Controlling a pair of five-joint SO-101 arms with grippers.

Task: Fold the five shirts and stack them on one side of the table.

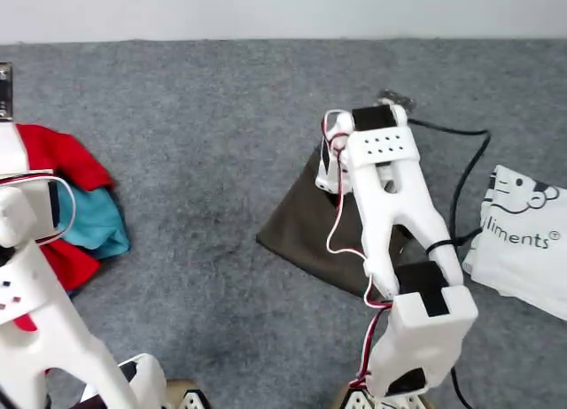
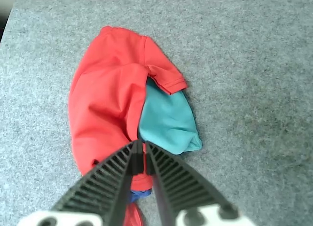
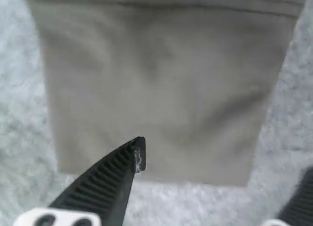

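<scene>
A crumpled red shirt (image 2: 107,99) lies over a teal shirt (image 2: 168,118) at the table's left side, with a bit of blue cloth (image 2: 139,195) beneath them. My left gripper (image 2: 140,148) hangs high above this pile, shut, its tips over the seam between red and teal. In the high view the left arm (image 1: 35,312) stands over the same red shirt (image 1: 66,157) and teal shirt (image 1: 99,225). A folded brown shirt (image 1: 301,227) lies mid-table. My right gripper (image 3: 222,160) hovers wide open over the brown shirt (image 3: 161,84), near its edge. A folded white printed shirt (image 1: 523,236) lies at the right edge.
The grey felt table top (image 1: 204,117) is bare between the two piles. A black cable (image 1: 465,174) runs from the right arm (image 1: 399,214) across the cloth toward the white shirt. The back wall borders the table's far edge.
</scene>
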